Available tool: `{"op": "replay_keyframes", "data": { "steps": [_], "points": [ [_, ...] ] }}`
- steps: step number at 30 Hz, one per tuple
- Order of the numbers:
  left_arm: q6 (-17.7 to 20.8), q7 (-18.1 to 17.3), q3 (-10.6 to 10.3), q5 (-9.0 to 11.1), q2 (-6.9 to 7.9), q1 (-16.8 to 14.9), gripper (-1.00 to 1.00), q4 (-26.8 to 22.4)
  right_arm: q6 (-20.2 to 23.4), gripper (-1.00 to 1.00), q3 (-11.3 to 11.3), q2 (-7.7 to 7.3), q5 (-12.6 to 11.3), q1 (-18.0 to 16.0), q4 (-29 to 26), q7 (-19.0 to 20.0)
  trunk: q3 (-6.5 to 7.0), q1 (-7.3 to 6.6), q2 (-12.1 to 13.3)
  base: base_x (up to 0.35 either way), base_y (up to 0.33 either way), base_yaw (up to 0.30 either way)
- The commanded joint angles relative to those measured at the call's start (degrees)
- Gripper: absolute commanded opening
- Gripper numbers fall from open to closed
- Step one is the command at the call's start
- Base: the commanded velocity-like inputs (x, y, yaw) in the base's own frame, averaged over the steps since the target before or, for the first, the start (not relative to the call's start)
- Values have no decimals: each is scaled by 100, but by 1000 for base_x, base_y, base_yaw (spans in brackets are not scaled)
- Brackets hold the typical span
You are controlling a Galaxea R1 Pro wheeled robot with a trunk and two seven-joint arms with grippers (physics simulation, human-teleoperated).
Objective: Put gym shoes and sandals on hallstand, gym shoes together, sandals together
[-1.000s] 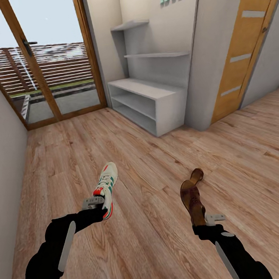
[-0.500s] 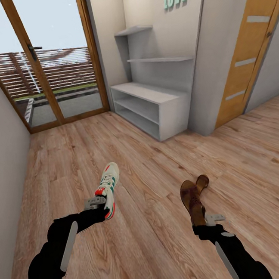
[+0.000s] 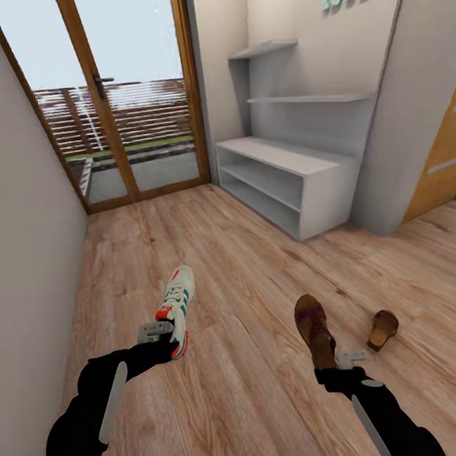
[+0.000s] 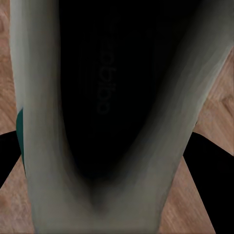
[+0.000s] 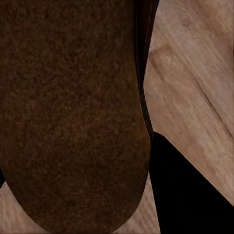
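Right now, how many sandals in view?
2: one sandal held by the right gripper, the other sandal lying on the floor just right of it.

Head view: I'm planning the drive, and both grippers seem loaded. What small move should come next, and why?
Probably roll forward toward the pale grey two-tier hallstand. The left gripper holds a white lace-up gym shoe with green stripes, the right gripper a brown leather sandal, and the rack sits well beyond both. The second brown sandal on the wood floor can wait.
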Motion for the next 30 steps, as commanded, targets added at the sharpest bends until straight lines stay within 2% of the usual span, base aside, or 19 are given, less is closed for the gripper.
{"op": "replay_keyframes", "data": {
  "steps": [1,10,20,30],
  "points": [
    [31,9,5,53,0,-4,-100,-1,39,-100,-6,3,-11,-1,-12,-19,1,1,-2,252,245,213],
    [28,9,5,53,0,-4,-100,0,37,-100,-6,3,-11,-1,-15,-19,33,1,-2,286,201,118],
    [28,9,5,53,0,-4,-100,3,37,-100,-6,3,-11,-1,-16,-19,112,1,-2,344,11,86],
    [28,9,5,53,0,-4,-100,3,37,-100,-6,3,-11,-1,-14,-19,195,1,-2,347,0,164]
  ]
}}
